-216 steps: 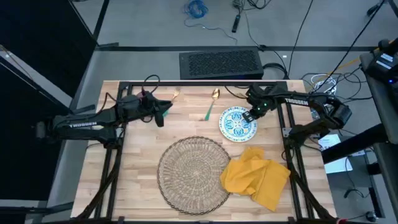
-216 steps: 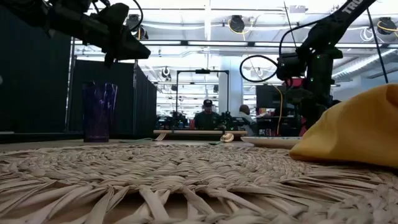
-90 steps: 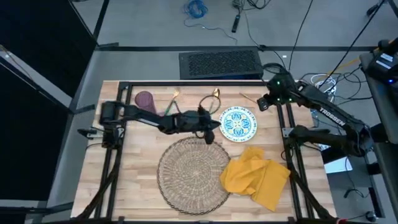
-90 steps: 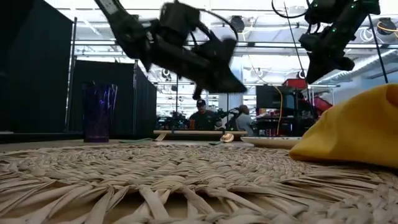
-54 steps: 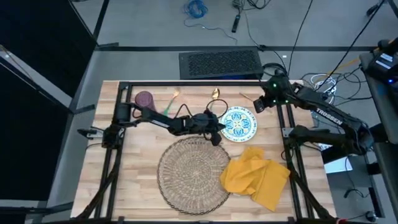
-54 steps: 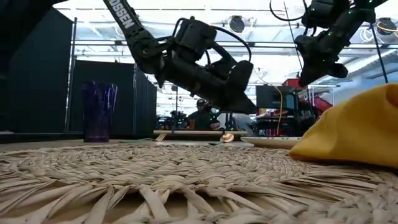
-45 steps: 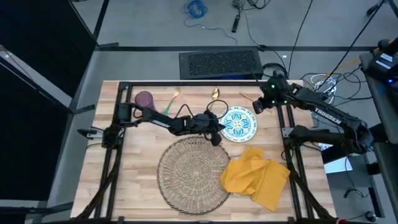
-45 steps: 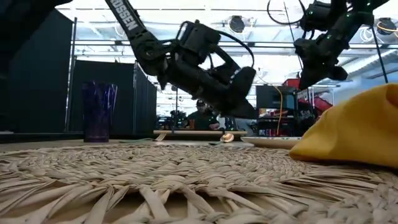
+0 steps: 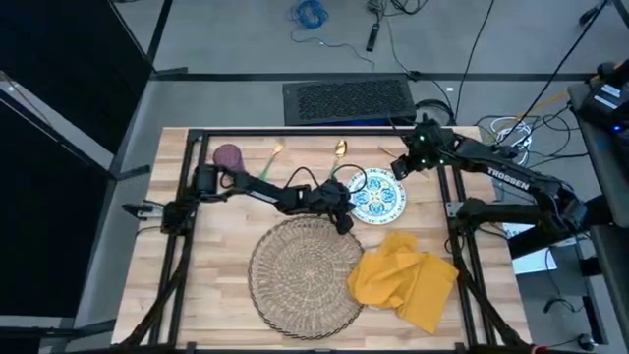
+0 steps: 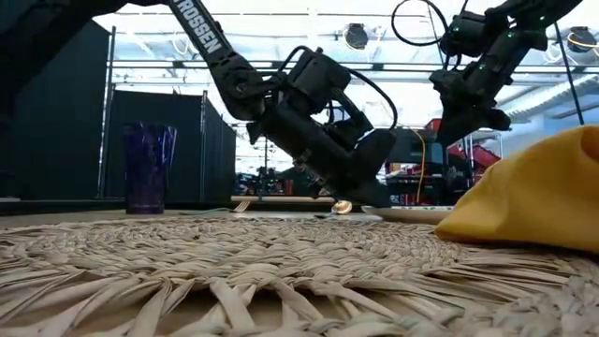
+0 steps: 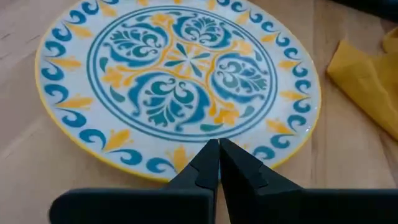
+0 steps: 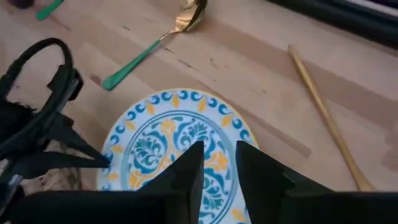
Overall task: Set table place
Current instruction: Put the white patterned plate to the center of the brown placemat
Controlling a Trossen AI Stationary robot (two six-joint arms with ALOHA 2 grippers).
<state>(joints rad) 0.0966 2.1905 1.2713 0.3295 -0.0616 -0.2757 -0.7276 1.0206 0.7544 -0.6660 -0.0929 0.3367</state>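
A small white plate point(image 9: 376, 195) with a teal and yellow pattern lies flat on the light wooden bench point(image 9: 211, 256), toward the back and right of centre. Just in front of it and to its left sits a round woven wicker mat point(image 9: 306, 276); a crumpled yellow napkin point(image 9: 404, 278) lies beside the mat's right edge, near the plate's front. Behind the plate a gold spoon point(image 9: 334, 160) with a teal handle rests on the wood, a matching fork point(image 9: 269, 162) farther left, and a purple cup point(image 9: 227, 156) stands near the back left corner.

The left end effector point(image 9: 343, 212) reaches across from the left side and sits low at the plate's left rim — in its wrist view the two dark fingers point(image 11: 206, 163) are pressed together, tips at the plate's edge, holding nothing. The right end effector point(image 9: 402, 167) hovers above the bench just behind the plate's right side; its fingers point(image 12: 189, 163) stand slightly apart and empty. A thin wooden stick point(image 12: 326, 121) lies on the bench behind the plate.
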